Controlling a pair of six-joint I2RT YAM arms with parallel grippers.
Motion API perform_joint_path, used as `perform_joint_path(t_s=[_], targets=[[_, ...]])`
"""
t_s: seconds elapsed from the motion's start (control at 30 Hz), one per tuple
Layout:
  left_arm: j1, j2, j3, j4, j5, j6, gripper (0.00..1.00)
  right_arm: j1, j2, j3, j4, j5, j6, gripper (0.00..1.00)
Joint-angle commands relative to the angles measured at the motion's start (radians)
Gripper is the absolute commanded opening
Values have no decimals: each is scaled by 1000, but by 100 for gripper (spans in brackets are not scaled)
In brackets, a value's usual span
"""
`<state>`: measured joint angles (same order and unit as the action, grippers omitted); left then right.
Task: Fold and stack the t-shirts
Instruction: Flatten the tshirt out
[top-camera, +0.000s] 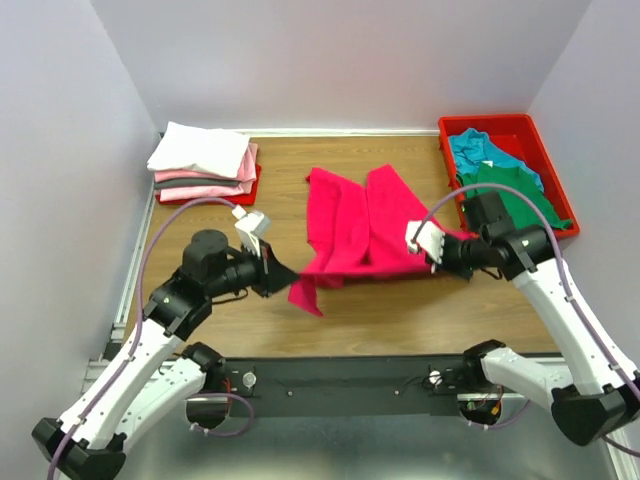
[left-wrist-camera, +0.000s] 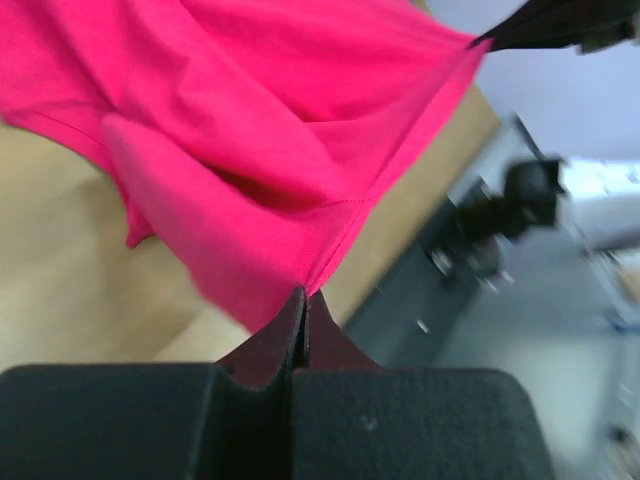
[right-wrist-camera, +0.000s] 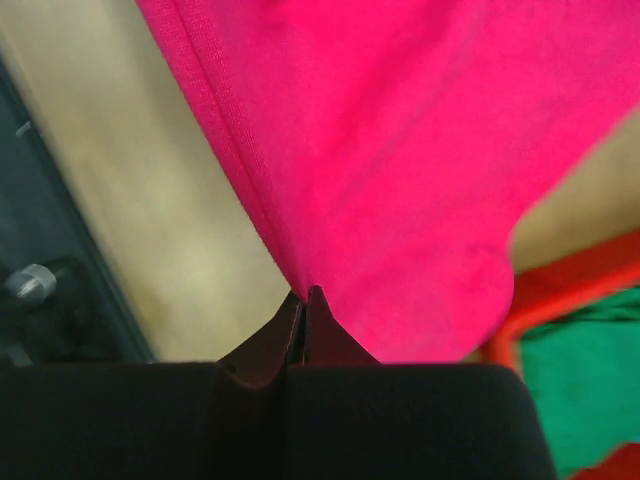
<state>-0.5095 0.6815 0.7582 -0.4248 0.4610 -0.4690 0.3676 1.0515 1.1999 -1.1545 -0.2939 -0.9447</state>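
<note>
The crimson-pink t-shirt (top-camera: 355, 225) is lying in the middle of the table (top-camera: 400, 320), its far part resting rumpled on the wood while its near edge is being held up off the surface between the two arms. The left gripper (top-camera: 288, 272) is pinching the near-left corner, jaws closed tight on a point of cloth as its wrist view shows, with a loose flap sagging just beside it. The right gripper (top-camera: 432, 262) is likewise clamping the near-right edge, jaws fully closed on the fabric. A folded stack (top-camera: 205, 160) of white, grey and pale pink shirts is sitting on a red tray (top-camera: 250, 190) at the far left; a teal t-shirt (top-camera: 480, 150) and a green t-shirt (top-camera: 510, 190) are waiting unfolded in the red bin (top-camera: 520, 135) at the far right. In my judgement the work is in the spreading or first-fold step on this one garment, with stacking not yet begun for it. The next move is calling for both arms to open their jaws together, letting the edge go, so the cloth drops onto the table before any fold is laid. Uneven travel is risking a skewed fold or a corner slipping free.
</note>
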Motion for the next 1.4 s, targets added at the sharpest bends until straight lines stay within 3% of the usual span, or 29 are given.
perform_joint_path(t_s=[0.0,0.3,0.33,0.37,0.4,0.43,0.47,0.53,0.57,0.67,0.73,0.8,0.83,1.0,1.17,1.37], targets=[[-81,-79,-71,-54,139,-176,0,-45,-100,-129,-152,0,-66,0],[-429,53,-166,33,117,-342,0,-47,-58,-86,-234,-11,-72,4],[-464,75,-168,50,120,-359,1,-47,-56,-88,-234,-10,-68,17],[-497,98,-169,66,122,-364,9,-47,-58,-91,-234,-4,-63,29],[-527,121,-155,78,120,-364,33,-45,-59,-103,-235,15,-57,42],[-582,163,-139,77,108,-356,44,-47,-61,-108,-234,27,-57,68],[-596,180,-91,58,91,-330,50,-47,-64,-108,-234,47,-58,81],[-600,217,-22,-56,-6,-289,59,-53,-65,-85,-232,52,-63,94],[-597,255,125,-212,-212,-204,65,-71,-50,-33,-225,3,-62,96],[-568,277,184,-220,-333,-160,68,-84,-16,-20,-148,-40,7,96],[-476,297,176,-172,-378,-123,69,-84,19,-67,15,-36,143,96],[-367,358,149,-50,-371,-54,69,-84,99,-108,161,-30,263,96],[-251,390,126,-5,-352,-30,68,-84,129,-111,200,-53,299,96],[-55,720,220,167,-363,88,65,-114,274,-91,361,-220,460,94],[-15,1014,410,146,-312,145,59,-240,314,-123,410,-332,474,91],[-15,1174,510,104,-360,178,57,-302,232,-258,499,-421,480,92]])
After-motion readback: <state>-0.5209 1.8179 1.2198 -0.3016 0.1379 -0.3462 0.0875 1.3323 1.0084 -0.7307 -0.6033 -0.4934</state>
